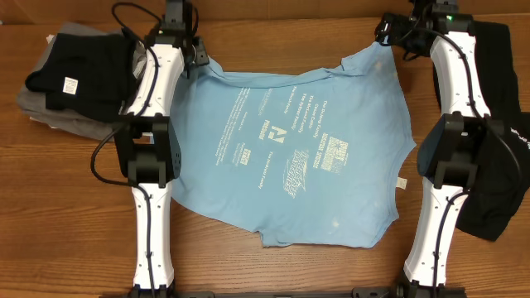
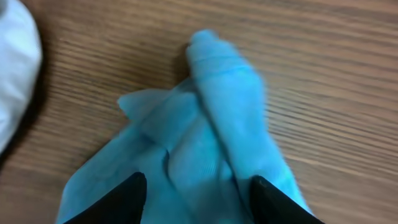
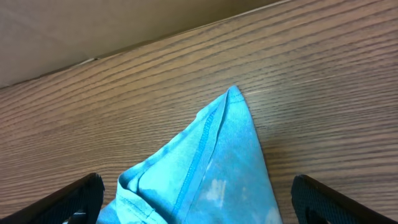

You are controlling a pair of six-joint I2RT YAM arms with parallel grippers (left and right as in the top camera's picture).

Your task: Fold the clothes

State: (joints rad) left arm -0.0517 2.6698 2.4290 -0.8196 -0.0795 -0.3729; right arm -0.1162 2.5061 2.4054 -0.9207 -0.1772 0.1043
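Your left gripper (image 2: pixel 198 182) straddles a bunched far corner (image 2: pixel 217 106) of the light blue T-shirt (image 1: pixel 290 157). Its black jaws stand part-way apart with folds of cloth between them, and the wrist view does not show whether they pinch the fabric. Your right gripper (image 3: pixel 198 183) hangs released, jaws at full spread, over the shirt's other far corner (image 3: pixel 227 143), whose stitched hem points away across bare wood. Beyond the fingers, the shirt lies spread print-up in the middle of the table (image 1: pixel 74 215), between the two arms and rumpled along its near edge. A black garment (image 1: pixel 79 70) with a small white label sits on a grey pile (image 1: pixel 37 112) at the left edge. Another dark garment (image 1: pixel 505 199) lies beyond the right arm, and neither gripper touches either one. The step in hand looks like straightening the shirt's bunched far corner with the left gripper while the right one waits. To do it well, seat the left jaws deep enough to catch the corner of the cloth. Keep the right jaws clear of the hem tip. Then draw the corner out evenly so the cloth lies flat without dragging the near edge.
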